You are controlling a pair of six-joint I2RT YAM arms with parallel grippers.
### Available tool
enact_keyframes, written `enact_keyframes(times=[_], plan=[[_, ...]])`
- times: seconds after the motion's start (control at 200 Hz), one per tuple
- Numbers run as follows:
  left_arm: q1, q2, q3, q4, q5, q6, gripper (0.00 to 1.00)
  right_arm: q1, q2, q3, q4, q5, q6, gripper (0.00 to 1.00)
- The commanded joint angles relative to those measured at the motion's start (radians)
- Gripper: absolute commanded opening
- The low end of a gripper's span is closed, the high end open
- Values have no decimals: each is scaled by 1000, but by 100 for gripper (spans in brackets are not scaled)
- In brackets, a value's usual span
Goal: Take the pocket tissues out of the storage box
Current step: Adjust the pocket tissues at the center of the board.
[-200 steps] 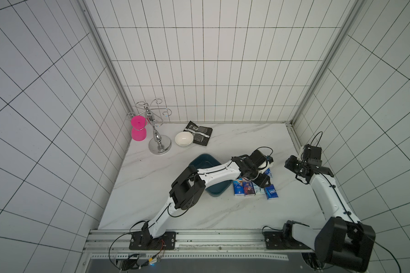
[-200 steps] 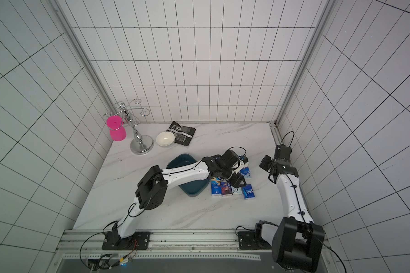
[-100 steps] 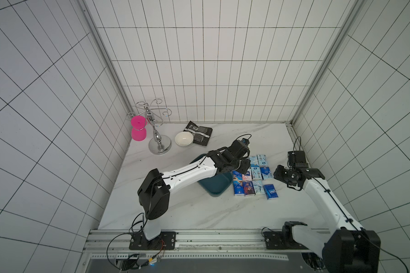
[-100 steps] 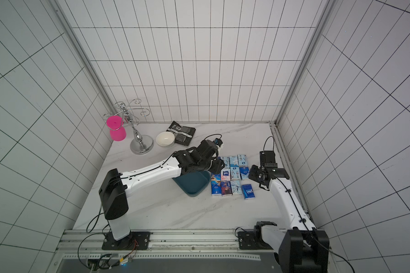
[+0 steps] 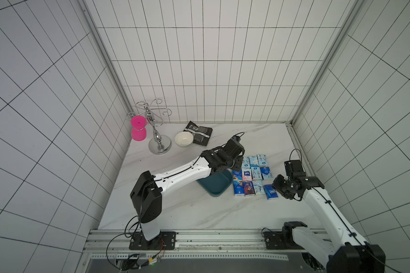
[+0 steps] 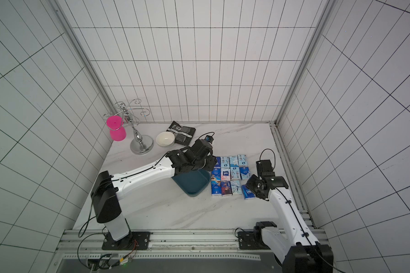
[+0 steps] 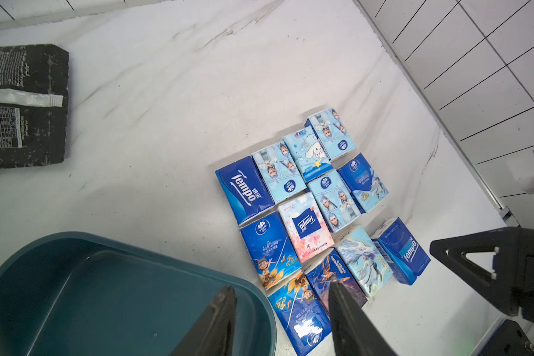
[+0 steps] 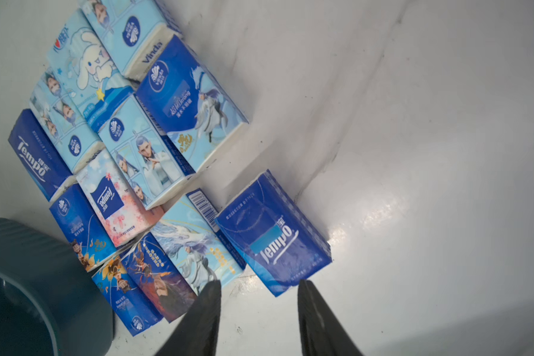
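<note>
Change, left arm: a second earlier the left gripper (image 7: 281,288) reached out over the packets (image 5: 251,176). It had since drawn back and hung above the rim of the box (image 7: 121,292), at the grid's edge.
Change, right arm: the right gripper (image 8: 258,282) had swung in from up by the side wall and stood low, just short of the end packet (image 8: 275,234) of the near row.
Left jaws: apart, nothing between them.
Right jaws: apart and empty. The dark blue end packet lay just ahead of the tips, and I could not tell whether they touched it.
Tissues: twelve packets lay flat on the table (image 5: 187,212) in three rows of four, packed close, just beside the box. The end packet sat slightly off the row's line.
Box: the inside that showed was bare. The left arm hid part of it in both top views.
Meaning: unloading looked done or nearly so. What remained seemed to be straightening the end packet, or backing off.
Edges: the grid's first column lay close to the box wall. The opposite side was near the side rail (image 5: 298,151), and the right arm filled that strip.
Open room: broad bare table in front of box and grid, and more behind the grid. The bowl (image 5: 183,138), black pouch (image 5: 199,132), metal stand (image 5: 158,141) and pink cup (image 5: 138,128) stood well apart in the back corner.
</note>
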Motion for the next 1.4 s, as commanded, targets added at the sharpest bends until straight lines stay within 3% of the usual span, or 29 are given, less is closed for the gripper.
enact_keyframes(times=[0.0, 0.565, 1.394], plan=[[2, -18, 48, 24, 19, 14, 52, 20, -18, -47, -30, 25, 168, 45], [43, -130, -139, 126, 7, 0, 52, 41, 25, -166, 82, 34, 243, 45], [43, -94, -133, 80, -5, -16, 52, 43, 73, -264, 308, 72, 282, 37]])
